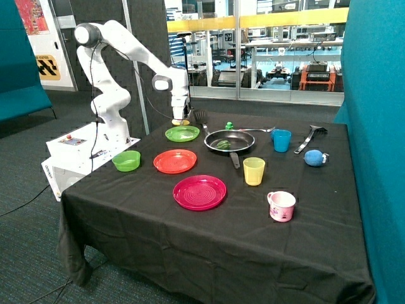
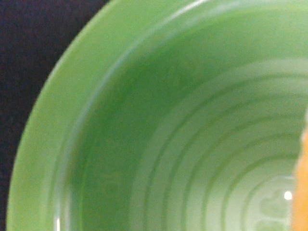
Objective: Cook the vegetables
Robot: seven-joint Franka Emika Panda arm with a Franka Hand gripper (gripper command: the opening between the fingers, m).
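From outside, the gripper [image 1: 180,118] hangs just above the green plate [image 1: 182,133] near the table's [image 1: 209,253] far edge, jaws closed on the pale yellow vegetable [image 1: 180,121]. The dark green vegetable [image 1: 223,144] lies in the pan [image 1: 230,140]. The wrist view shows only the plate's ridges [image 2: 192,159] and a yellow sliver [image 2: 302,192].

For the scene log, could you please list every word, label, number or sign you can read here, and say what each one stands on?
No text here can be read.
Yellow and black sign on the wall behind the robot: printed words too small to read.
Poster above it: blurred.
White robot base: no legible marking.
Pink mug: a picture, no readable words.
Green plate under the gripper: no lettering.
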